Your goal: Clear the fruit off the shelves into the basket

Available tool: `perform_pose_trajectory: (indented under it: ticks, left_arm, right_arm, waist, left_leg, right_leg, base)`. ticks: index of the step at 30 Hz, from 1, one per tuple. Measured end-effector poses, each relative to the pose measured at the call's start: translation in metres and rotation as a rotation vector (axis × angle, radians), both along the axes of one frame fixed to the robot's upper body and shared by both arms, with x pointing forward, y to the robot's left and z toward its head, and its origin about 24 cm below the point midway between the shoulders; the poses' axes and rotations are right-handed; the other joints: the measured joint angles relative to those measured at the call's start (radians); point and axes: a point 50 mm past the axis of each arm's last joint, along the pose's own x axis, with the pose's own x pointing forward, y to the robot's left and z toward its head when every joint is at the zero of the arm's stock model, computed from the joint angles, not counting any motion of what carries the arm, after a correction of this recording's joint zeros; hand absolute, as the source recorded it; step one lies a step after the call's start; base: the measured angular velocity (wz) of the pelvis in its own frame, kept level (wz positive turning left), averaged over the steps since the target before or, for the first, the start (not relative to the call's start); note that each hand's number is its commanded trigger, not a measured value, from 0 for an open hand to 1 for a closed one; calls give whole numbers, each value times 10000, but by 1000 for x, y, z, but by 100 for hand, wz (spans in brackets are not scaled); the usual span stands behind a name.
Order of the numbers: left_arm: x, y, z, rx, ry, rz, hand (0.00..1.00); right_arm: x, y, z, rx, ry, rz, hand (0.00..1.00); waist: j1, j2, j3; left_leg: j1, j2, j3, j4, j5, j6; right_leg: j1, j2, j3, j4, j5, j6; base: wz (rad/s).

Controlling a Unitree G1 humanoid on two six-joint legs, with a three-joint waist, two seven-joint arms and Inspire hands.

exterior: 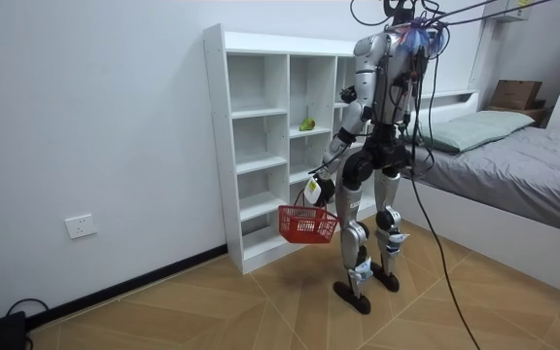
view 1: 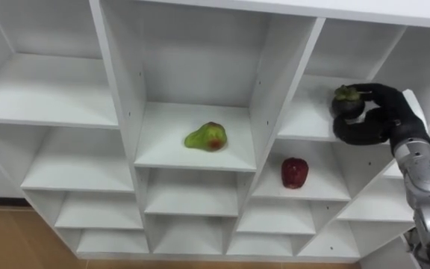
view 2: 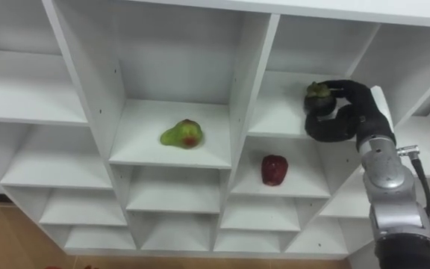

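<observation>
My right hand [view 1: 370,119] reaches into the closet's upper right compartment and is shut on a dark round fruit with a green cap [view 1: 344,99], held just above the shelf. A green fruit with a red blush [view 1: 206,137] lies on the middle shelf. One compartment lower and to the right sits a dark red fruit [view 1: 294,172]. In the room view I stand facing the white closet [exterior: 261,146], and my left hand [exterior: 313,189] hangs low, shut on the handle of a red basket [exterior: 307,225].
White dividers [view 1: 267,82] and shelf boards box in every compartment, and the other cubbies hold nothing. A bed [exterior: 513,165] stands close behind me at the room view's right. Wooden floor [exterior: 212,311] lies open at the room view's left.
</observation>
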Motion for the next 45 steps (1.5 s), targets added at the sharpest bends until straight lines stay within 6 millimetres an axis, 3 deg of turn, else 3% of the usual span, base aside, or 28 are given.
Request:
perform_pose_trajectory:
  ticks: [12,27,37,40,45]
  left_arm:
    - [18,-3,3,-15,-952,31,100]
    - [21,-9,2,-379,-1233,276,100]
    - [46,-29,2,-1188,-1598,-648,100]
    - [49,-33,2,-1281,-1659,-863,100]
    - [63,-37,7,-1483,-2200,-1087,100]
  right_arm:
    - [-25,15,8,-306,-835,578,100]
    - [-52,74,13,25,-927,3581,100]
    - [-66,107,2,320,115,5754,100]
    - [-68,115,-2,380,416,6241,100]
    - [-70,121,-4,441,605,6584,100]
  waist:
    - [-15,31,79]
    - [-310,329,55]
    - [-268,498,48]
    - [-245,561,80]
    - [-202,523,102]
  left_leg:
    - [4,9,158,-115,0,0]
    - [-8,28,532,-235,1,3]
    - [-32,51,592,-222,8,-1]
    - [-88,41,582,-204,10,1]
    - [-296,41,503,-25,10,2]
  right_leg:
    - [-104,18,270,-20,-1,2]
    - [-366,41,529,33,5,-8]
    - [-506,58,610,190,10,-16]
    - [-546,46,601,197,9,-16]
    - [-686,27,534,217,9,-16]
  base:
    - [-4]
    - [-8]
    - [-2]
    - [0]
    - [4]
